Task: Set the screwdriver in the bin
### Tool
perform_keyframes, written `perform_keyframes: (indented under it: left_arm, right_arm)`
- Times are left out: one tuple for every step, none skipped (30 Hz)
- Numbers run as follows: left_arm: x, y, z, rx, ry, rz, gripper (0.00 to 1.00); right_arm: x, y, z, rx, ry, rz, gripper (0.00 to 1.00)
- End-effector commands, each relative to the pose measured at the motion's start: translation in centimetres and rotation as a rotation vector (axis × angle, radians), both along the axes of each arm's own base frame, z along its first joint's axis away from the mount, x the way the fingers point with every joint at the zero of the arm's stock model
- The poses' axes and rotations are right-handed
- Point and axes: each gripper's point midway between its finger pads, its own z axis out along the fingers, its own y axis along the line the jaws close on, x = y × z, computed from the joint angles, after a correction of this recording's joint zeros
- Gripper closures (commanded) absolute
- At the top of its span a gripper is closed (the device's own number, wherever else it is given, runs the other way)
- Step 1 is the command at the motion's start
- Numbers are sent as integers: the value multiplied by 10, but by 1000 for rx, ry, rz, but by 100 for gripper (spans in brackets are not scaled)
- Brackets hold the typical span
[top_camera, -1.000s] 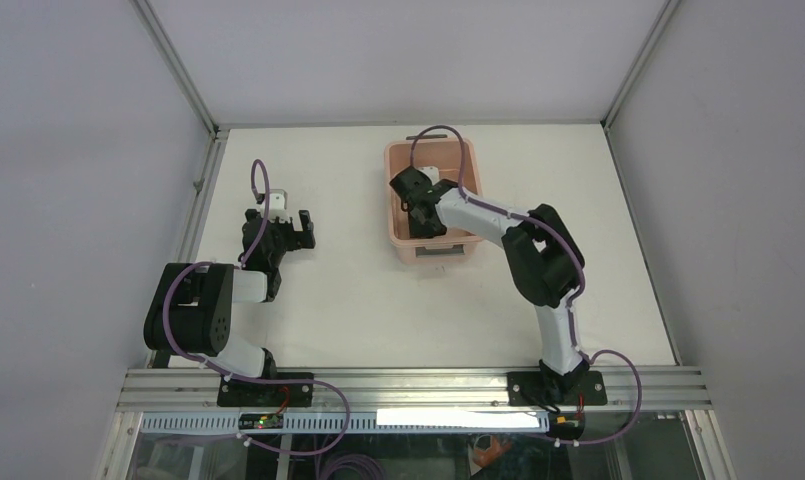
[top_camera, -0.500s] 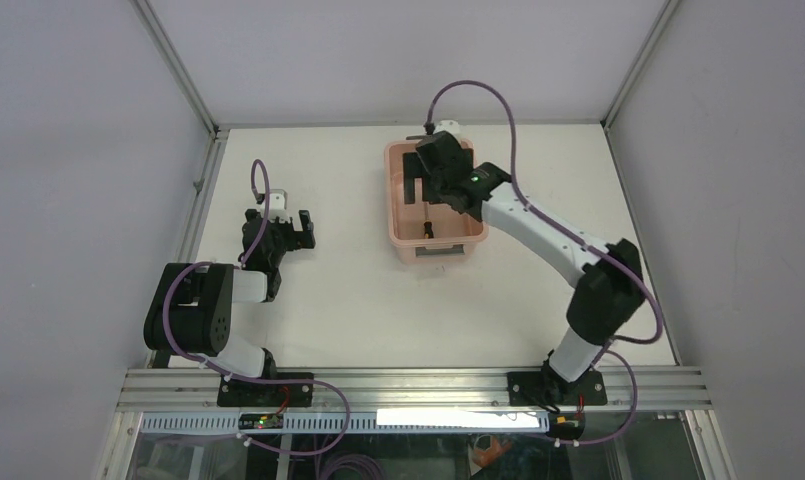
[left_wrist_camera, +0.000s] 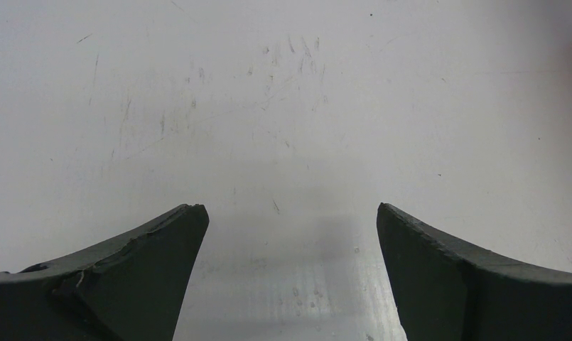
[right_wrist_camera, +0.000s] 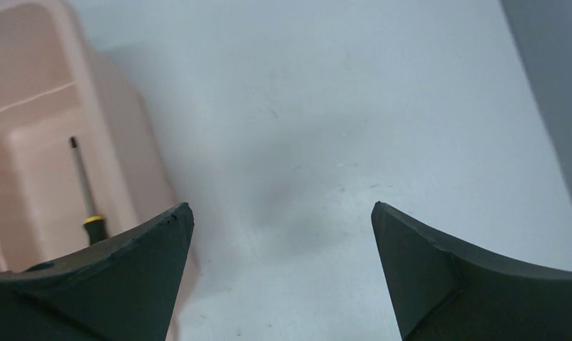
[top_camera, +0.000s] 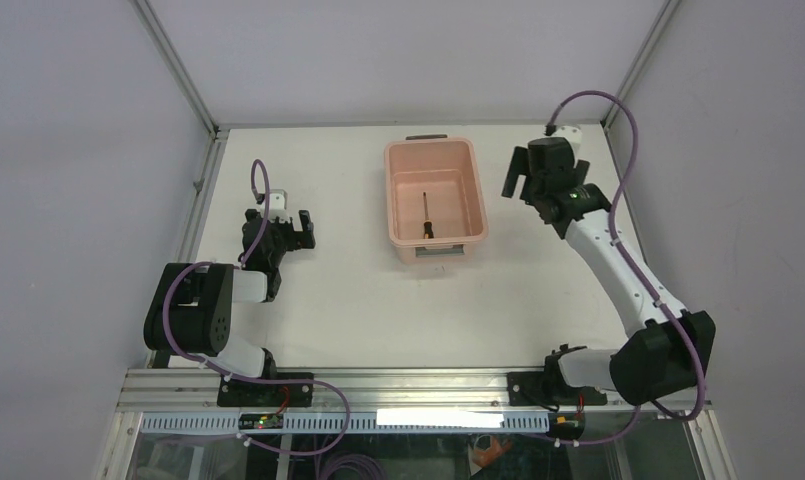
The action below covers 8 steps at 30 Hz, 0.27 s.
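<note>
The small screwdriver (top_camera: pixel 426 215) lies loose on the floor of the salmon-pink bin (top_camera: pixel 390 200), black and yellow handle toward the near end. In the right wrist view the screwdriver (right_wrist_camera: pixel 82 188) shows inside the bin (right_wrist_camera: pixel 27 106) at the left edge. My right gripper (top_camera: pixel 521 185) hangs over bare table to the right of the bin, apart from it. It is open (right_wrist_camera: pixel 280 206) with nothing between its fingers. My left gripper (top_camera: pixel 291 232) rests low at the table's left side, far from the bin, open (left_wrist_camera: pixel 290 207) and empty over the white surface.
The white table (top_camera: pixel 378 310) is bounded by grey walls with metal frame rails at the back corners. An aluminium rail (top_camera: pixel 418 385) carrying both arm bases runs along the near edge. The right arm's purple cable (top_camera: pixel 618 110) loops high by the back right corner.
My right gripper opened inside the bin and let go of the screwdriver, which now lies there. The right arm then swung out to the right of the bin. The left arm stayed still.
</note>
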Motion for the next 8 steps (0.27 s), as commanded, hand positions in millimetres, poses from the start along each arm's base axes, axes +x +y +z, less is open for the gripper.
perform_keyframes:
  left_arm:
    - [7,-5,18,-21,-58,-10,1]
    - [7,-5,18,-21,-59,-11,1]
    - [7,-5,18,-20,-58,-11,1]
    - [7,-5,18,-21,-58,-11,1]
    - [7,-5,18,-21,-58,-12,1]
    - [7,-5,18,-21,-58,-10,1]
    - [7,-5,18,-21,-58,-11,1]
    - [7,-5,18,-21,-59,-11,1]
  right_arm:
    - [-13,-42,16,9,-66,-85,1]
    - [-15,-48,15,-2,-72,-96,1]
    - [-18,-52,16,-8,-83,-104,1]
    - [-19,-53,17,-2,-96,-104,1]
    - [-19,-51,18,5,-107,-86,1]
    - [-19,-49,21,12,-121,-68,1]
    - [-19,-48,23,15,-136,-59,1]
    - [-19,-48,25,18,-149,-54,1]
